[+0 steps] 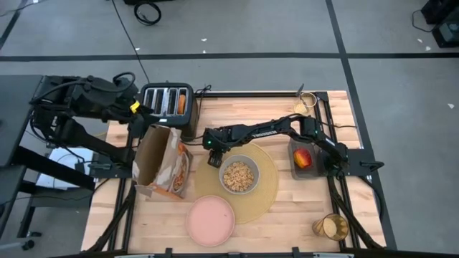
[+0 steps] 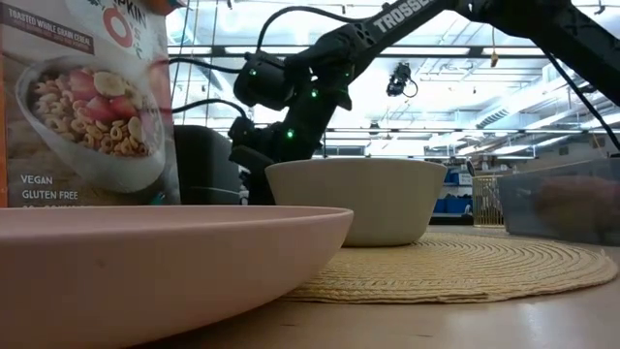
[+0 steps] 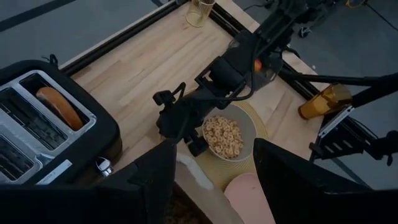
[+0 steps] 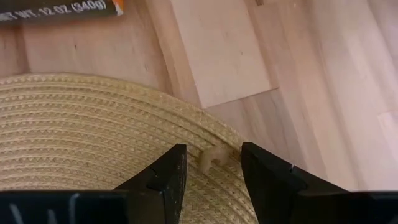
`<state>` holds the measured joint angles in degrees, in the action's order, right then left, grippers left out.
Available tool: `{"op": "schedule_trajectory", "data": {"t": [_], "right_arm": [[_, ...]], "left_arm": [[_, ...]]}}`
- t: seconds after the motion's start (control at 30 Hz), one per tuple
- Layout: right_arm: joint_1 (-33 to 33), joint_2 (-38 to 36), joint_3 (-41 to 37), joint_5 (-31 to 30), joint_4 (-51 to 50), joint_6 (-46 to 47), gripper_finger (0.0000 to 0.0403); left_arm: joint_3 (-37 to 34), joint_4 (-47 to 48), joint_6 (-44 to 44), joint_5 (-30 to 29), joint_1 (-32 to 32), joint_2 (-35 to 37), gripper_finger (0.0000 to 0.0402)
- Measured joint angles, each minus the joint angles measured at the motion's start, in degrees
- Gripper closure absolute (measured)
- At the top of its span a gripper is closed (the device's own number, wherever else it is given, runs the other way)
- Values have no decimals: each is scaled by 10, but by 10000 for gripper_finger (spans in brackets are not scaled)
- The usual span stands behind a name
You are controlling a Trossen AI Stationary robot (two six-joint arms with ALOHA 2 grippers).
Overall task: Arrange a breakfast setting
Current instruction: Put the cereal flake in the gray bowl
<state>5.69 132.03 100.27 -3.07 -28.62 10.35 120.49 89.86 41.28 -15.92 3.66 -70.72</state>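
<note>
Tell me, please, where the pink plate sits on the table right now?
In the high view the pink plate lies at the table's near edge, touching the placemat's rim, below the cereal-filled bowl and right of the cereal bag.

In the low view the pink plate (image 2: 145, 262) is running off the picture's edge and hiding the bowl's (image 2: 358, 199) base; the cereal box (image 2: 87, 97) is being cut off above; the apple in the clear container (image 2: 567, 204) is blurring into a smudge
</note>
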Motion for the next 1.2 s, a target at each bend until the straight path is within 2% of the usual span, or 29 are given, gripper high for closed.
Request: {"op": "schedule_trajectory", "data": {"t": [0.3,0.8,1.1,1.2], "right_arm": [[0,-3,-19,9,11,1,252],[0,-1,-20,10,22,-13,322],[0,-1,-20,12,22,-24,326],[1,-10,-21,14,15,-2,326]], "left_arm": [[0,0,-2,0,0,0,182],[0,0,-1,0,0,0,182],[0,0,-1,0,0,0,182],[0,0,0,-1,0,0,182]]}}
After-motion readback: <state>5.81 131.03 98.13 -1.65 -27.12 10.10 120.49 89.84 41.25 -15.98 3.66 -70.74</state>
